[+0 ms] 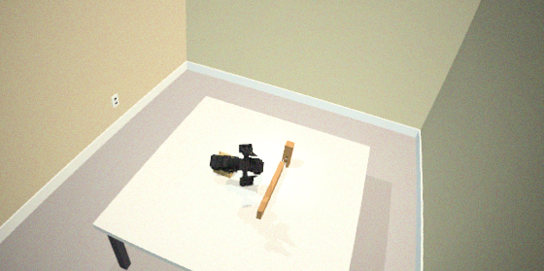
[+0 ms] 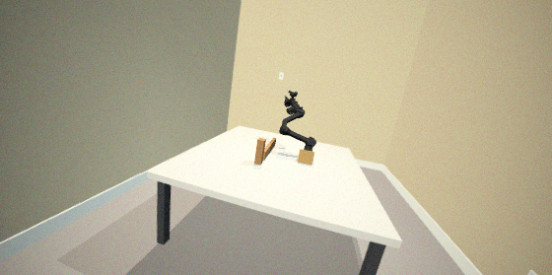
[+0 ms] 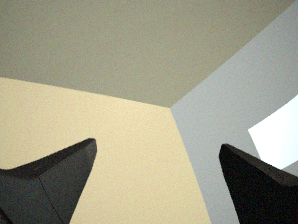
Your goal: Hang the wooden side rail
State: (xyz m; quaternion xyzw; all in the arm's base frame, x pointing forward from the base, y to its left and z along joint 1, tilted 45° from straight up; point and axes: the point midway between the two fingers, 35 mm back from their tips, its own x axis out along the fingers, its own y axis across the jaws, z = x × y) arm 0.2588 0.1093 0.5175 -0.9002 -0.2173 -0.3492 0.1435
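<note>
The wooden side rail point(image 1: 271, 188) point(image 2: 269, 148) runs from the headboard post point(image 1: 289, 151) point(image 2: 259, 152) across the table. Its near end is close against the lower part of the post, and its far end appears to lie on the table. The hooks, the pins and the slot are too small to make out, so I cannot tell how the hooks sit. My gripper point(image 1: 246, 164) point(image 2: 290, 98) point(image 3: 160, 149) is open and empty, raised high above the table and well away from the rail and post. In the wrist view nothing is between the fingertips, and neither rail nor post shows.
The arm stands on a wooden block point(image 2: 306, 157) on the white table point(image 1: 321, 197) point(image 2: 237, 180), to one side of the rail. The arm is folded up above its base. The wrist view shows only walls, ceiling and a bright panel.
</note>
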